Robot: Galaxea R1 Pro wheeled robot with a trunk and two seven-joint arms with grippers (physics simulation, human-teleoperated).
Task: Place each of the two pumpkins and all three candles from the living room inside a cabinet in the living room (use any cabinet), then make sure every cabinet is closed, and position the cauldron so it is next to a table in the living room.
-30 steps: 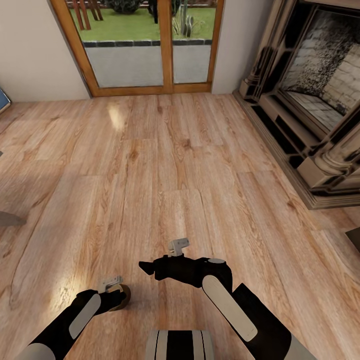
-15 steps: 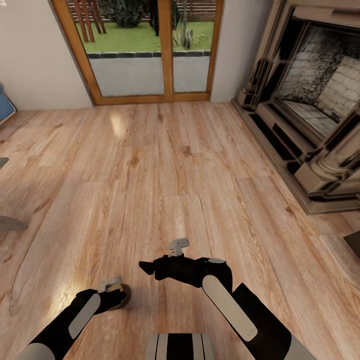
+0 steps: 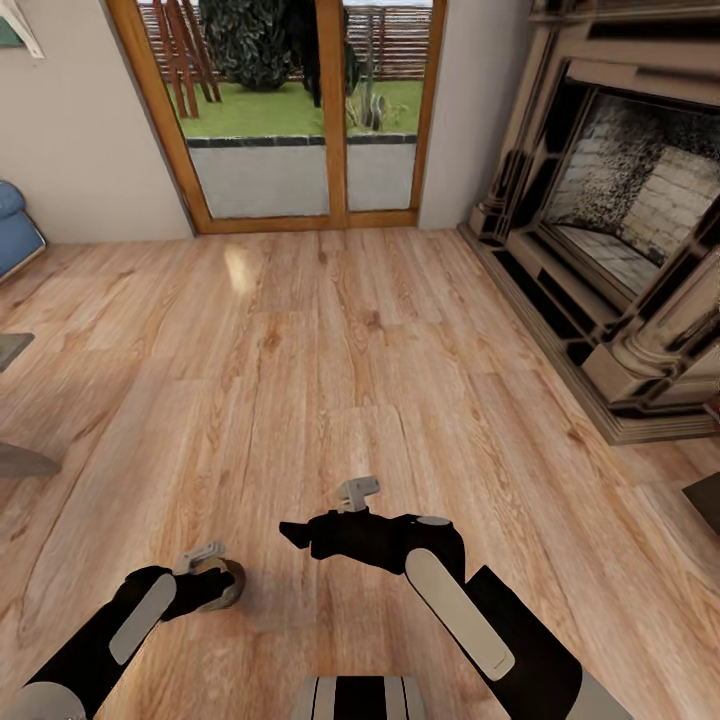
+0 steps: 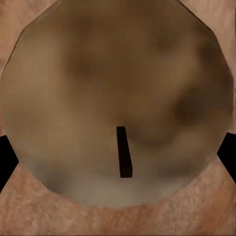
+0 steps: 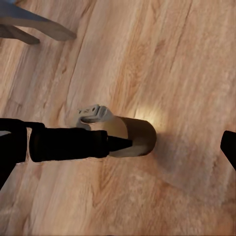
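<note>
The robot stands on a wooden floor (image 3: 380, 330) in the living room and looks toward a glass door with a wooden frame (image 3: 330, 110); behind the glass there is a garden with grass. On the right side stands an ornate stone fireplace (image 3: 620, 250). At the left edge, a blue cushion (image 3: 15, 235) lies near the wall.

The left claw (image 3: 205, 565) is low in the head view, and it holds a brownish, round candle (image 3: 225, 585) over the floor. In the left wrist view the candle (image 4: 118, 98) is very near to the camera, round and tan, with a short dark wick (image 4: 124, 152); the black fingers (image 4: 227, 150) show at both sides of it, touching its edge. In the right wrist view the left claw (image 5: 115, 142) is closed around the candle (image 5: 135, 137), which is a short cylinder above the floor boards.

The right claw (image 3: 295, 533) points to the left, above the floor and just beside the left arm. Whether it is open or closed cannot be told, and nothing is seen in it.
</note>
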